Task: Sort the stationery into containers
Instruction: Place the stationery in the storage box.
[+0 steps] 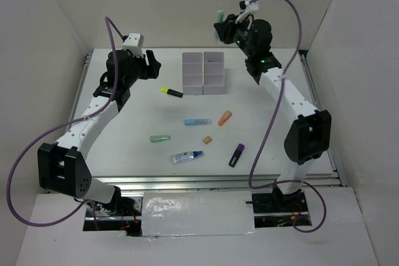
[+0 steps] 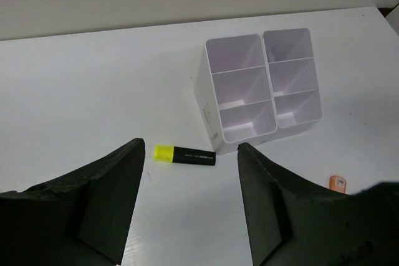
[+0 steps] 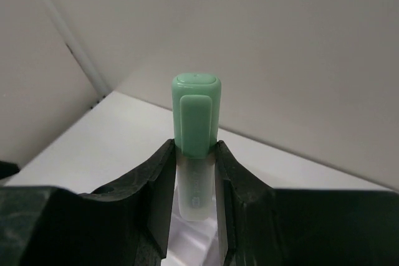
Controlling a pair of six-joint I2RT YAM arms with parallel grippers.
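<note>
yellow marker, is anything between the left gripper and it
Nothing visible does. The open left gripper looks down on the yellow marker over bare table; the bins stand close by its dark end, to the side.

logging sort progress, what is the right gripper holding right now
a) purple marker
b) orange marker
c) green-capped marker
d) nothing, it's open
c: the right wrist view shows the right gripper shut on a green-capped marker, with the cap sticking out past the fingers.
</note>
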